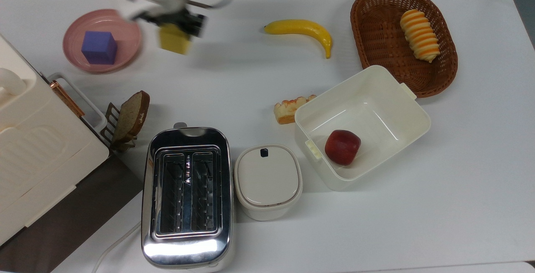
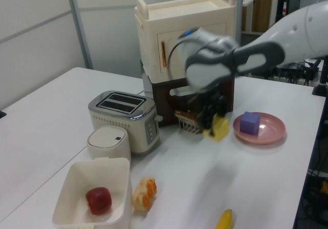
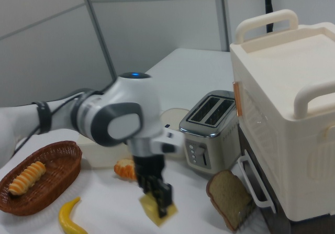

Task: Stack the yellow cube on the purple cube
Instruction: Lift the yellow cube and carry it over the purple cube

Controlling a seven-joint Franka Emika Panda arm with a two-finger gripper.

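Above white table [image 1: 250, 76], end effector [image 1: 175, 24] grips boxy yellow cube [image 1: 174, 42].

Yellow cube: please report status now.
Fingers shut on yellow cube, held above table. Purple cube on pink plate, top bare. Nothing between them.

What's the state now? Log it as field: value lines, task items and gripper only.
gripper: shut on the yellow cube, above the table
yellow cube: held in the air, right of the pink plate in the top view
purple cube: resting on the pink plate, nothing on top
stacking: not yet done
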